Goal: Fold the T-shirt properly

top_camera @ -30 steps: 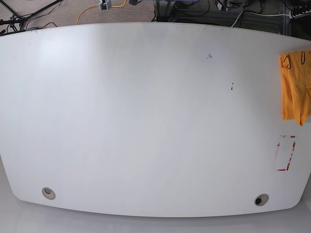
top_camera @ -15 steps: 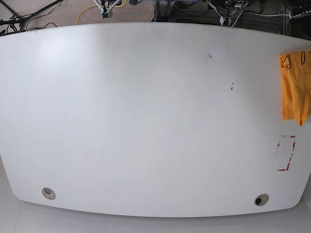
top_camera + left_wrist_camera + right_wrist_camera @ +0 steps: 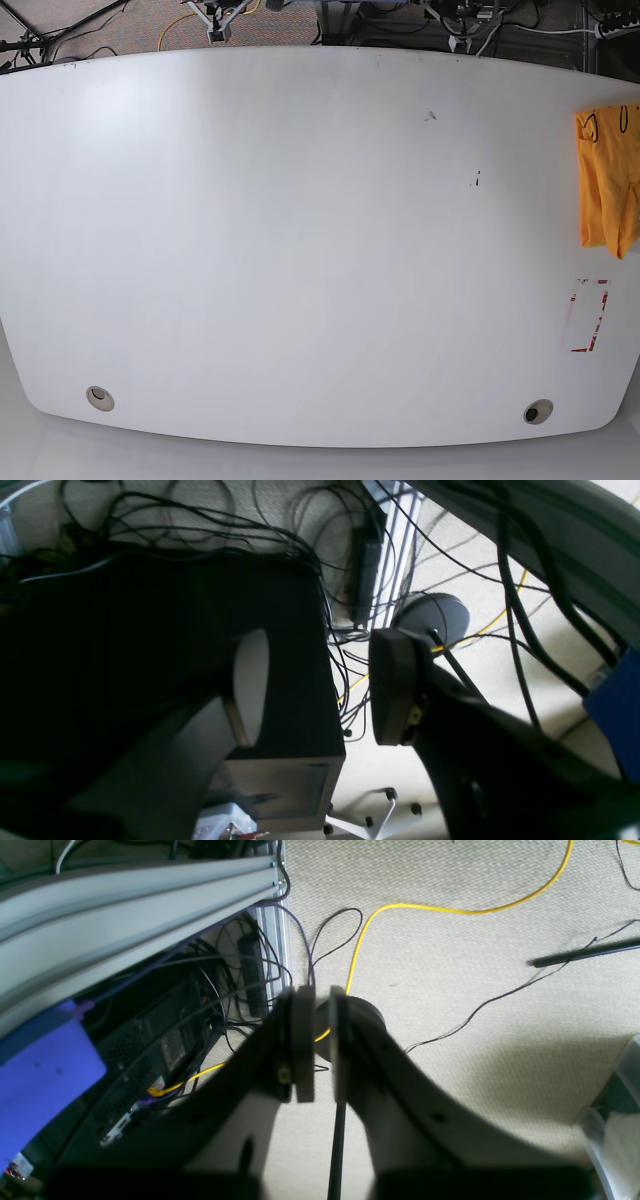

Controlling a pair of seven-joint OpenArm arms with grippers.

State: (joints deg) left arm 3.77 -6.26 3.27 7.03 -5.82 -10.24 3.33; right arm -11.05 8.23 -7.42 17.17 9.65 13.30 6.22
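Note:
The T-shirt (image 3: 603, 185) is orange-yellow and lies bunched at the right edge of the white table (image 3: 300, 250), partly cut off by the frame, with thin black loops near its top. Both arms hang beyond the table's far edge, away from the shirt. My left gripper (image 3: 322, 690) is open over floor cables, its pale finger (image 3: 250, 685) and dark finger (image 3: 395, 685) wide apart and empty. My right gripper (image 3: 320, 1050) is shut above the carpet, with only a thin slit between its pads. In the base view only small tips show: right gripper (image 3: 222, 15), left gripper (image 3: 468, 12).
A red-edged marked rectangle (image 3: 588, 315) sits on the table below the shirt. Two round cable holes (image 3: 99, 398) (image 3: 538, 411) are near the front edge. Behind the table lie a dark computer case (image 3: 150, 645), tangled cables and a yellow cable (image 3: 450, 907).
The gripper tips at the table's far edge have shifted slightly in the base view. The T-shirt has not moved.

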